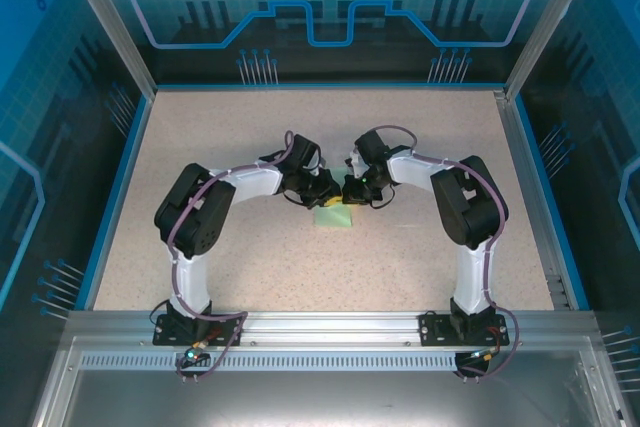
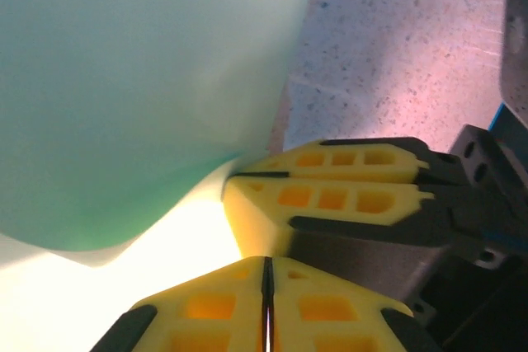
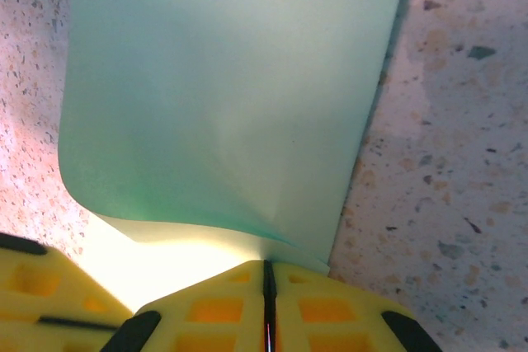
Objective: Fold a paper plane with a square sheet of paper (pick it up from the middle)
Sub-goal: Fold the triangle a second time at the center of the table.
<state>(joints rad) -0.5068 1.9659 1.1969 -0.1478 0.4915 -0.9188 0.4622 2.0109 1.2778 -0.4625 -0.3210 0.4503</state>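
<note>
right gripper (image 3: 266,302): jaws pressed together, nipping the curled-up edge of the square sheet of paper (image 3: 223,96) | left gripper (image 2: 266,307): jaws closed just beside it, hold on paper unclear | sheet: rest lies flat, middle of the table (image 1: 420,137)

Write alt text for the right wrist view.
The green square sheet of paper lies on the speckled table, its near edge curled up and pinched in the shut yellow fingers of the right gripper at bottom centre. The left gripper sits at lower left.
</note>
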